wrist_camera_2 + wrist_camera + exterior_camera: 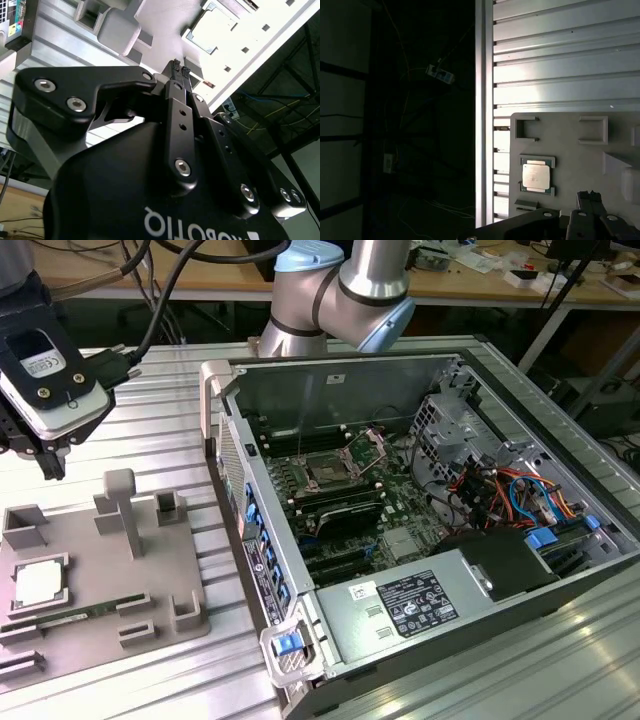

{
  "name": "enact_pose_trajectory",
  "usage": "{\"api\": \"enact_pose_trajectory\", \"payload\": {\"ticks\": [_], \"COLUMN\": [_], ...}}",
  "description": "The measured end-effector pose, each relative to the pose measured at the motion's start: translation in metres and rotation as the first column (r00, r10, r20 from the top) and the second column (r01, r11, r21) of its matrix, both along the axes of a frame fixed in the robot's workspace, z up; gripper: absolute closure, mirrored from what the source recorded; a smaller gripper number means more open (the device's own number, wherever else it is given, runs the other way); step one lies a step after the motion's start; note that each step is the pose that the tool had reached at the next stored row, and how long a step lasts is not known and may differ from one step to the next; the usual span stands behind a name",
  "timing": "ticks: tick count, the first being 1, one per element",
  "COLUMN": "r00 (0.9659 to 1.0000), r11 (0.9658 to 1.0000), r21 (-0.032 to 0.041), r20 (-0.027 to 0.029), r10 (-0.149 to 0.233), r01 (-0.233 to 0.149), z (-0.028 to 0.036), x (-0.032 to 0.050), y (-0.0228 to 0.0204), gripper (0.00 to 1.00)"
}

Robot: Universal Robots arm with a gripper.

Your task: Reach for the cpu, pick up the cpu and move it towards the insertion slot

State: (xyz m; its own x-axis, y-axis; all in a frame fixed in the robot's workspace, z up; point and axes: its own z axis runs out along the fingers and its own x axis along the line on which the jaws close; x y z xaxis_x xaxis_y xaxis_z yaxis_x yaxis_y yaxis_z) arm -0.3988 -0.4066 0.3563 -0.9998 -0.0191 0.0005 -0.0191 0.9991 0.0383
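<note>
Silvery-grey cpu [40, 583] lies flat in a square recess of the grey tray [150, 570], at the exterior view's left, with nothing touching it. A thin green memory stick [85, 612] lies in the tray just beside it. Tray sits on the ribbed metal tabletop [160, 430].

Black gripper [179, 67] hangs above the tabletop at the tray's far side in the exterior view, apart from the cpu. Jaws are together with nothing between them; the fingertips [175, 64] sit side by side in the second wrist view. Both wrist views look down past the gripper [590, 196] at the cpu [536, 176] in its recess, with tray posts and pockets around it. The cpu [212, 32] looks pale and washed out in the second wrist view.

Insertion slot [328, 472] is on the motherboard inside the open computer case [330, 390], well apart from the tray, toward the exterior view's right. It has a dark centre and a shiny bracket around it. The arm [340, 285] rises behind the case.
</note>
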Motion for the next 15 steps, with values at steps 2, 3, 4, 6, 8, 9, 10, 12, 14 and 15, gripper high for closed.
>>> {"api": "enact_pose_trajectory", "payload": {"ticks": [2, 3, 4, 6, 8, 9, 10, 12, 14, 15], "r00": [1.0000, 1.0000, 1.0000, 1.0000, 1.0000, 1.0000, 1.0000, 1.0000, 1.0000, 1.0000], "r11": [1.0000, 1.0000, 1.0000, 1.0000, 1.0000, 1.0000, 1.0000, 1.0000, 1.0000, 1.0000], "r21": [0.0000, 0.0000, 0.0000, -0.0001, -0.0001, 0.0000, 0.0000, -0.0001, -0.0001, -0.0001], "r20": [0.0000, 0.0000, -0.0001, -0.0001, 0.0000, 0.0000, 0.0000, -0.0001, -0.0001, 0.0000], "r10": [0.000, 0.000, 0.000, 0.000, 0.000, 0.000, 0.000, 0.000, 0.000, 0.000], "r01": [0.000, 0.000, 0.000, 0.000, 0.000, 0.000, 0.000, 0.000, 0.000, 0.000], "z": [0.0000, 0.0000, 0.0000, 0.0000, 0.0000, -0.0001, -0.0001, -0.0001, 0.0000, 0.0000], "x": [-0.0001, -0.0001, -0.0001, -0.0001, -0.0002, -0.0003, -0.0004, -0.0010, -0.0016, -0.0019], "y": [0.0000, 0.0000, 0.0000, 0.0000, 0.0000, 0.0000, 0.0000, 0.0000, 0.0000, 0.0000], "gripper": [0.89, 0.89, 0.89, 0.89, 0.89, 0.89, 0.89, 0.89, 0.89, 0.89]}}
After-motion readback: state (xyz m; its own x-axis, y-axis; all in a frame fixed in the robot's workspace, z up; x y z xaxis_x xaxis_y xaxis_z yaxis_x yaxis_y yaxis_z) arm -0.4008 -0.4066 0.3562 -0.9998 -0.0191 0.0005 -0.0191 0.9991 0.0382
